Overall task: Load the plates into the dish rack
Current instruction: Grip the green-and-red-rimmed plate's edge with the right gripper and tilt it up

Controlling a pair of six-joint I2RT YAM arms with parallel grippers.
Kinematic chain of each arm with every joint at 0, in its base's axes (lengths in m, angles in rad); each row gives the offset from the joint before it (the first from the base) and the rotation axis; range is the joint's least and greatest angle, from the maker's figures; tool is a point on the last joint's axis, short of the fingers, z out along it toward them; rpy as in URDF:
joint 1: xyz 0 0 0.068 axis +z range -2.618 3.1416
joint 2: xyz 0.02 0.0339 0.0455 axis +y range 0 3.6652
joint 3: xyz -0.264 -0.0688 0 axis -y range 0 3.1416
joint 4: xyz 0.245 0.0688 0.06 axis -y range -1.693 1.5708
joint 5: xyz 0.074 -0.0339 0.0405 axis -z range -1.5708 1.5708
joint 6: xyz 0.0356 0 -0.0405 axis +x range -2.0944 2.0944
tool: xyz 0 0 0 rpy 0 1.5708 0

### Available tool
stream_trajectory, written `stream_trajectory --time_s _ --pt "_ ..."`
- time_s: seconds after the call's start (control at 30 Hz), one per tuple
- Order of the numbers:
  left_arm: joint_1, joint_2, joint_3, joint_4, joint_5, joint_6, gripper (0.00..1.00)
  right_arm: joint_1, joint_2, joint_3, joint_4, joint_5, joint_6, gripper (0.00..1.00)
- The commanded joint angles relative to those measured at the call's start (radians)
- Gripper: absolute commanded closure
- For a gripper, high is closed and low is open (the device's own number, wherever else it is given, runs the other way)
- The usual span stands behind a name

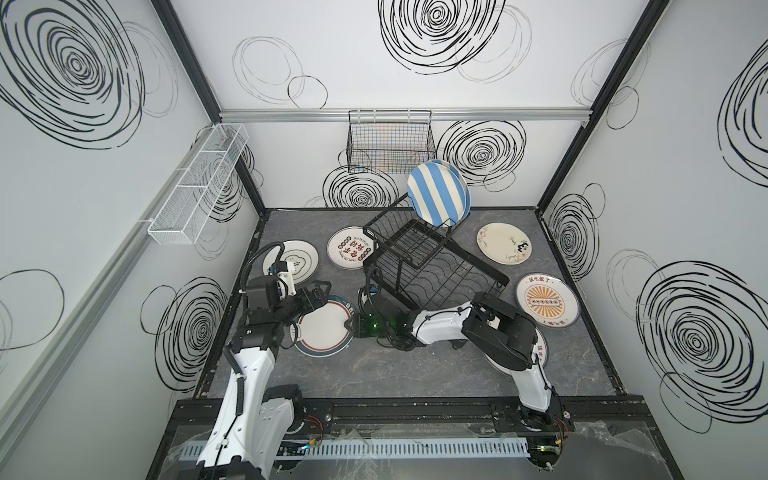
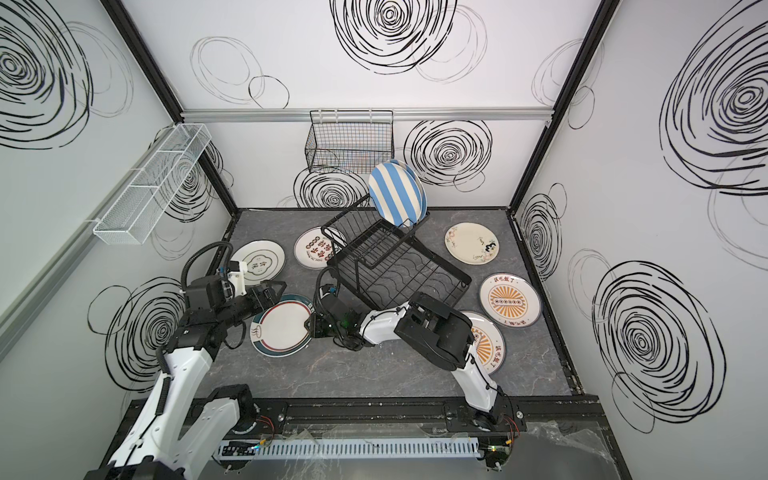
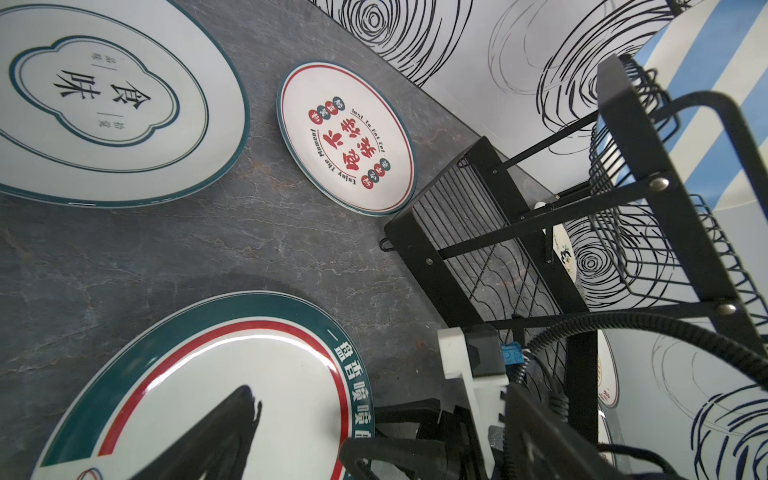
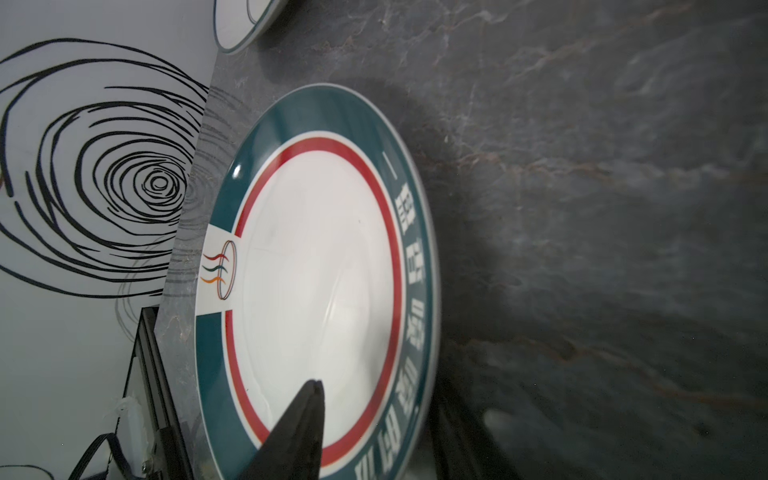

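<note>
Dial: 12 at the back wall, arm bases at 6.

- Dish rack (image 1: 432,266): near the centre of the grey surface (image 1: 415,374), set askew.
- Striped plates (image 1: 436,195): two, on edge in the rack's upper shelf at its 12–1 end, one close behind the other.
- Lying flat on the surface around the rack:
  - cloud-emblem plate (image 1: 305,257) at 9
  - red-lettered plate (image 1: 348,248) at 10, just beside the rack
  - floral plate (image 1: 503,243) at 2
  - sunburst plate (image 1: 546,305) at 4
  - second sunburst plate (image 2: 492,347) at 5, partly under the right arm
  - teal-rimmed plate (image 1: 322,332) at 8
- Right claw (image 1: 352,326): reaches across the middle to the teal-rimmed plate's 3 o'clock rim. Its wrist view shows one finger (image 4: 303,424) over the white face and the other below the rim. The jaws sit astride the edge; I cannot tell whether they pinch it.
- Left claw (image 1: 322,294): hangs over the same plate's 11 o'clock rim. Its wrist view shows one finger (image 3: 216,436) above the plate. The jaws are wide apart.
</note>
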Motion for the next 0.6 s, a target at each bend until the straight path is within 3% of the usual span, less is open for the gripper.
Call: stream_trajectory --time_s 0.0,0.23,0.57 --pt "0.010 -0.016 -0.008 0.034 0.001 0.021 0.04 -0.018 0.045 0.016 -0.058 0.006 0.015 0.60" --pt "0.010 -0.025 -0.011 0.041 0.008 0.020 0.04 -0.020 0.078 0.047 -0.073 -0.005 0.022 0.64" --pt "0.008 -0.033 -0.012 0.045 0.012 0.018 0.04 -0.013 0.022 0.016 -0.104 0.046 0.025 0.94"
